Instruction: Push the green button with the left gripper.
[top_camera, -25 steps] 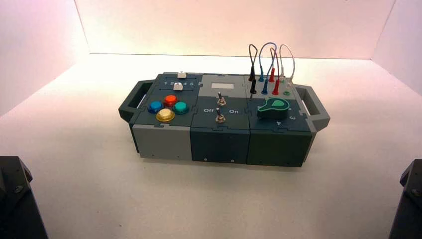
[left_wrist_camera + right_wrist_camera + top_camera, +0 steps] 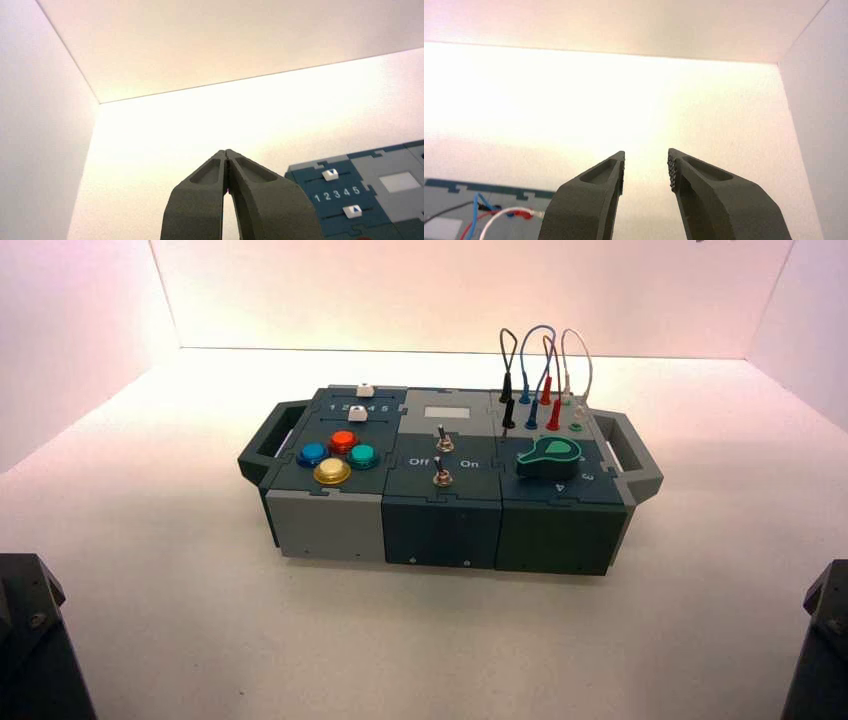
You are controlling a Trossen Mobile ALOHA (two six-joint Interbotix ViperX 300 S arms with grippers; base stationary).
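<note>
At Box's Left End, Green Button Awaits Its Push

Off to the box's left, well apart from the buttons, the left gripper [image 2: 226, 152] hangs with its fingertips pressed together, holding nothing. On the box's left panel, a blue button [image 2: 313, 454] sits leftmost in a cluster of four, with a yellow button [image 2: 332, 471] in front and a red button [image 2: 343, 442] behind. The green button [image 2: 363, 456] forms the cluster's right side, just beside the red and yellow ones, with nothing touching it. Toward the box's right end stands a green rotary knob [image 2: 549, 457], no part of this job. The right gripper [image 2: 646, 156], its fingers parted around nothing, waits off to the right. The task appears to be at its very start: the approach, the press and the release all seem left to do.
</note>
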